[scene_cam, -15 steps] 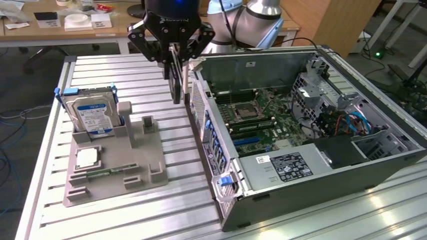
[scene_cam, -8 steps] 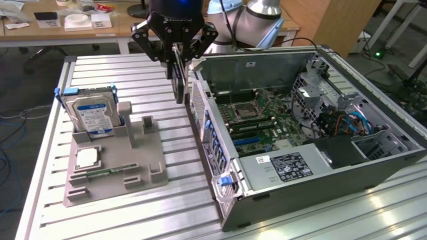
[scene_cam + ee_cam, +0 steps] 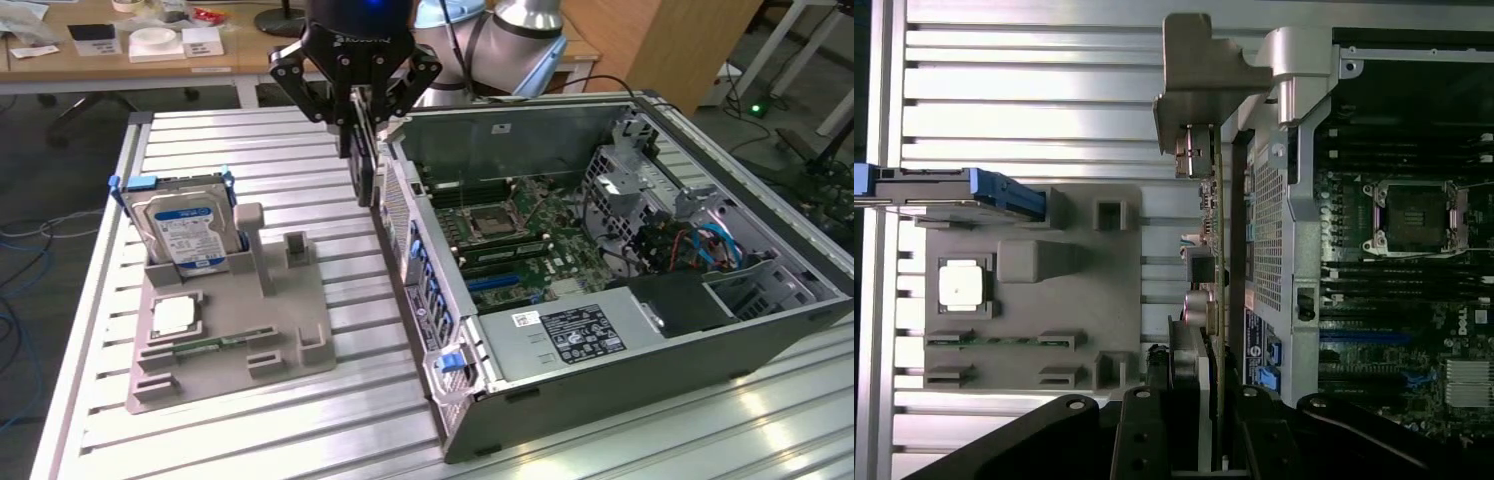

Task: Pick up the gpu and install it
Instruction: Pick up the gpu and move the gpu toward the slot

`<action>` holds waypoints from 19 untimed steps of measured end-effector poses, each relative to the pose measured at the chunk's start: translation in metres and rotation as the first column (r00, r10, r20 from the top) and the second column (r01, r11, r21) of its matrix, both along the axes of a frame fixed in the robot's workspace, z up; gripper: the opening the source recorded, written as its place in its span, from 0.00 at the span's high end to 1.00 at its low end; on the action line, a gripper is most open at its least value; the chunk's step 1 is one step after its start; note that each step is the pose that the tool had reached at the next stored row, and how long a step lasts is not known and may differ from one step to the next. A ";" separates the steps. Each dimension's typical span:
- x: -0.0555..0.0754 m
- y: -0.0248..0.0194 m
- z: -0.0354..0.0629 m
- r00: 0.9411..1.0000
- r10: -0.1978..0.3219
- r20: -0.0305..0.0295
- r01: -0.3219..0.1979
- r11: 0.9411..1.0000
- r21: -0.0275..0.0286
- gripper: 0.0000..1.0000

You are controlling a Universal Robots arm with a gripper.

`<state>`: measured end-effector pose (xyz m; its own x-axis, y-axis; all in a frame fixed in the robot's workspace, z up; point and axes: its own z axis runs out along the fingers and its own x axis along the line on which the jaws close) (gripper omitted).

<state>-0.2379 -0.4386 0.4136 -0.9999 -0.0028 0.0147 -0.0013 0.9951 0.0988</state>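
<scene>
- Table (image 3: pixel 267 430) of ribbed aluminium slats lies nearest and carries everything.
- On it, toward the exterior view's right, the open case (image 3: pixel 601 400) lies on its side. Its board (image 3: pixel 514 245) faces up, with blue slots (image 3: pixel 501 283) just beyond the power supply (image 3: pixel 567 335).
- Toward the exterior view's left sits a grey tray (image 3: pixel 287 310) holding an upright drive (image 3: pixel 184 232), a chip (image 3: pixel 175 315) and a memory stick (image 3: pixel 200 349).
- Farther back, the gripper (image 3: pixel 360 125) is clamped on the gpu (image 3: pixel 360 175). The card hangs on edge in the air, over the table between tray and case, just beside the case's far left wall.
- In the wrist view the card's metal bracket (image 3: pixel 1199 70) points away from the fingers.
- Step in hand, as I judge it, is the carry: the card is picked up but not yet seated.
- Seating it seems to call for clearing that wall, squaring the card's lower edge over a slot, and then a straight push down. The wall close by is the thing to miss.
- Beyond are the arm (image 3: pixel 514 30), desks (image 3: pixel 80 62), a wooden cabinet (image 3: pixel 667 40) and floor cables (image 3: pixel 27 240).
</scene>
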 end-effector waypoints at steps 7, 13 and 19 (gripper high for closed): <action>0.004 0.0000 0.0000 1.000 0.000 0.000 0.000 1.000 0.000 0.72; 0.008 0.0000 -0.0001 1.000 0.000 0.000 0.000 1.000 0.000 0.72; 0.011 0.0000 -0.0001 1.000 0.000 0.000 0.000 1.000 0.000 0.72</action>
<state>-0.2273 -0.4386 0.4135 -0.9999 -0.0028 0.0146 -0.0014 0.9951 0.0989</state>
